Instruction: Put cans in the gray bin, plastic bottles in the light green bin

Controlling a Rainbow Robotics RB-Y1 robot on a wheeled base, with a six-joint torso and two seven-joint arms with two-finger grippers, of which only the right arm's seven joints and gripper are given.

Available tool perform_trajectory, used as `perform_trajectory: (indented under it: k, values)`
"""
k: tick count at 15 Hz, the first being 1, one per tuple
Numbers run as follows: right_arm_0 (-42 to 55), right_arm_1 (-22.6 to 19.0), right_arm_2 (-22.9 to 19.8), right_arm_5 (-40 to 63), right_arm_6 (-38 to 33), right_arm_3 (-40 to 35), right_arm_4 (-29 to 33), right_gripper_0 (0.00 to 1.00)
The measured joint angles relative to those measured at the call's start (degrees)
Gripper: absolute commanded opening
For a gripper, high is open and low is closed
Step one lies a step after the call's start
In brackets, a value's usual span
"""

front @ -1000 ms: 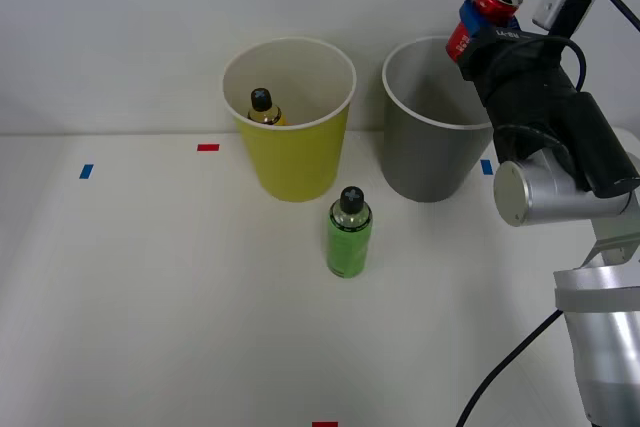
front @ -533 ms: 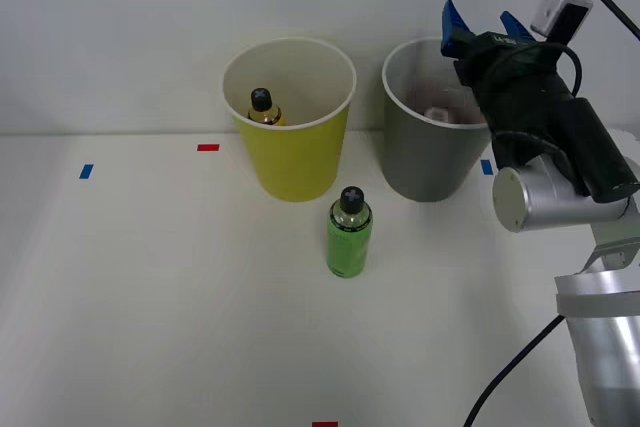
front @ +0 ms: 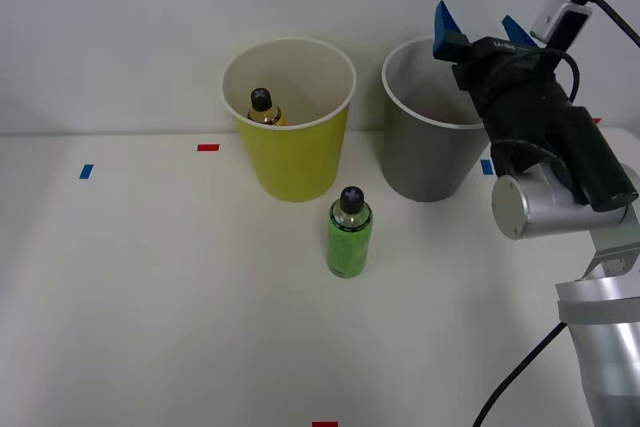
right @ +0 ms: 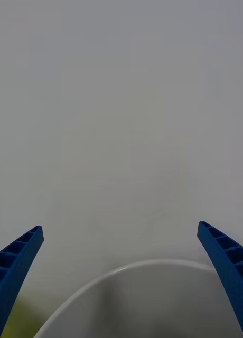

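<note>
The inside of the gray bin (front: 425, 152) is hard to see. The right arm covers part of its rim on the right side, and the bottom of the bin is hidden by its own front wall. No red can shows on the table. In the wrist view a curved piece of the gray bin's white rim (right: 127, 272) shows low down, and the rest there is plain pale wall.

The right gripper (front: 484, 27) hangs up in the air over the right side of the gray bin. Its two blue fingers (front: 445, 27) are spread wide apart and there is nothing between them. In the wrist view the fingers (right: 16, 264) sit far apart at the two bottom corners.

The light green bin (front: 292, 152) stands near the back edge of the tabletop (front: 150, 297), just left of the gray bin. The two bins are close but do not touch. The amber-yellow bottle (front: 262, 107) stands inside the light green bin by its left wall. Only its black cap and shoulders show; the rest is hidden by the bin.

The green bottle (front: 349, 235) stands upright on the tabletop, in front of the two bins and near the gap between them. It has a black cap.

The tabletop is white and smooth. Small bits of tape are stuck on it: a blue one (front: 86, 171) near the left edge, a red one (front: 208, 147) left of the light green bin, and a red one (front: 325, 424) at the front edge. The wall (front: 120, 27) behind is plain and pale gray
</note>
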Motion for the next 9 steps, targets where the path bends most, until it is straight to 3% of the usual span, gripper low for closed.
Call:
perform_trajectory:
  k: [9]
  values:
    - [1.14,-0.97,0.33,-2.60,-0.56,-1.40,-0.24,1.00]
